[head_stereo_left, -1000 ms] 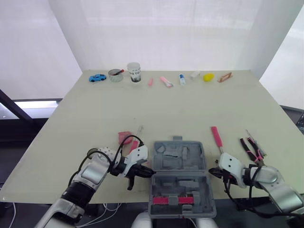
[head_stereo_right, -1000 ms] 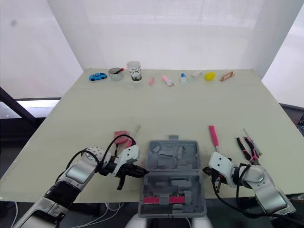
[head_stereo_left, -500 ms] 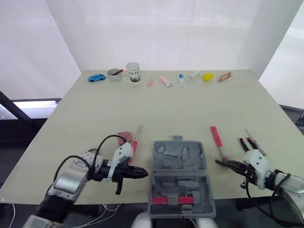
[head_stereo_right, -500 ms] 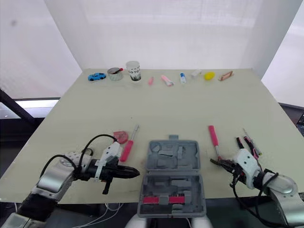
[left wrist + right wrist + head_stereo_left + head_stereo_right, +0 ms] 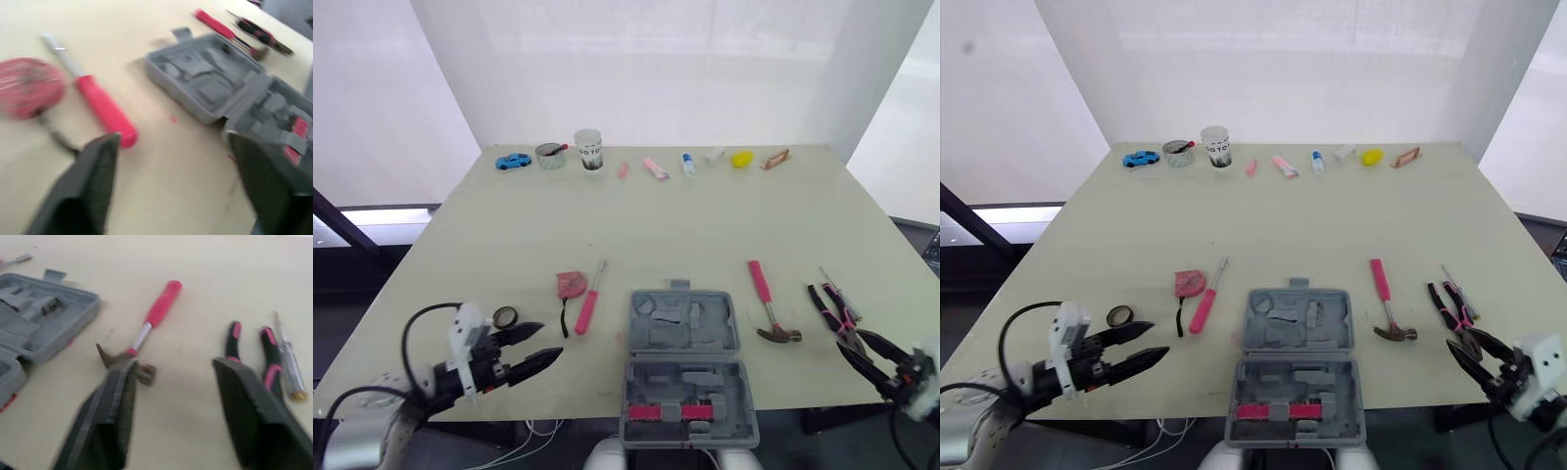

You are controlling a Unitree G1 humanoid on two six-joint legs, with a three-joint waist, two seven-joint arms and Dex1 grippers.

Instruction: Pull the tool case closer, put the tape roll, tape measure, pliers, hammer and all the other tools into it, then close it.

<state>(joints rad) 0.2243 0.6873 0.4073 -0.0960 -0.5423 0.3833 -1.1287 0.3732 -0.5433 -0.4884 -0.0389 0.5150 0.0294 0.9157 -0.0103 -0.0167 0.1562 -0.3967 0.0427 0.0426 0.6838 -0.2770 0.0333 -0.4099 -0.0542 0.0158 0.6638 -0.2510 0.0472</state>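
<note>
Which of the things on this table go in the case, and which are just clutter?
For the job:
tool case, tape roll, tape measure, pink screwdriver, hammer, pliers, slim screwdriver.

Lying about, along the far edge:
toy car, tin, cup, yellow object, other small bits.

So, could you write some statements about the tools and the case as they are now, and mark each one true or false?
1. The tool case lies open. True.
2. The hammer lies inside the case. False: it lies on the table, right of the case.
3. The left gripper is open and holds nothing. True.
4. The right gripper is shut on the pliers. False: it is open, and the pliers lie free on the table.
5. The tape roll lies near the left gripper. True.
</note>
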